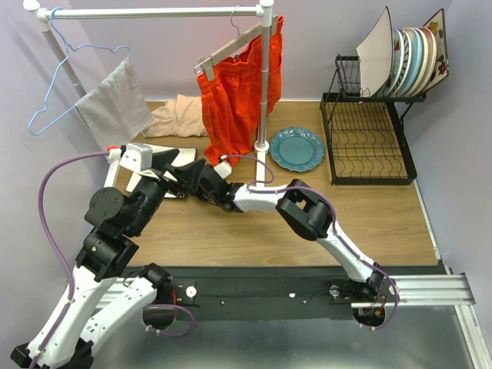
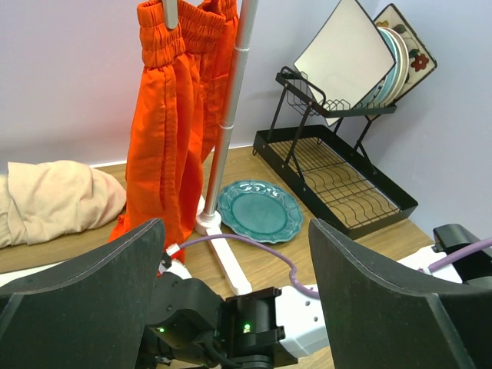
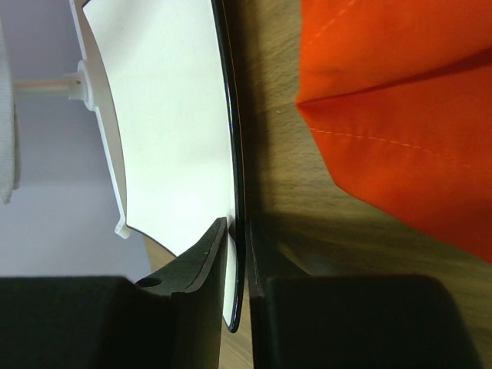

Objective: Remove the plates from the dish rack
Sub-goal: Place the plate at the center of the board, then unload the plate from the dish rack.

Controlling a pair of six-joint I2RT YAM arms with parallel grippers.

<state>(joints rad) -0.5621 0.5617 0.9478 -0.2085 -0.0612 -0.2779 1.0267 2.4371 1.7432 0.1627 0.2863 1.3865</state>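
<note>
The black wire dish rack (image 1: 367,146) stands at the back right and also shows in the left wrist view (image 2: 338,184). Several plates (image 1: 407,61) stand on edge in its upper shelf, a square white one (image 2: 346,58) in front and a flowered one at the back. A teal plate (image 1: 297,148) lies flat on the table left of the rack. My right gripper (image 3: 234,227) is shut on the rim of a white dark-edged plate (image 3: 169,115), low at the table's left (image 1: 137,183). My left gripper (image 2: 234,231) is open and empty above the right wrist (image 2: 261,323).
A white clothes rail (image 1: 154,13) spans the back, its foot (image 1: 265,165) beside the teal plate. Orange shorts (image 1: 234,92) hang from it, close to my right gripper (image 3: 400,100). A grey cloth on a hanger (image 1: 114,104) and a beige cloth (image 1: 177,115) sit at the back left.
</note>
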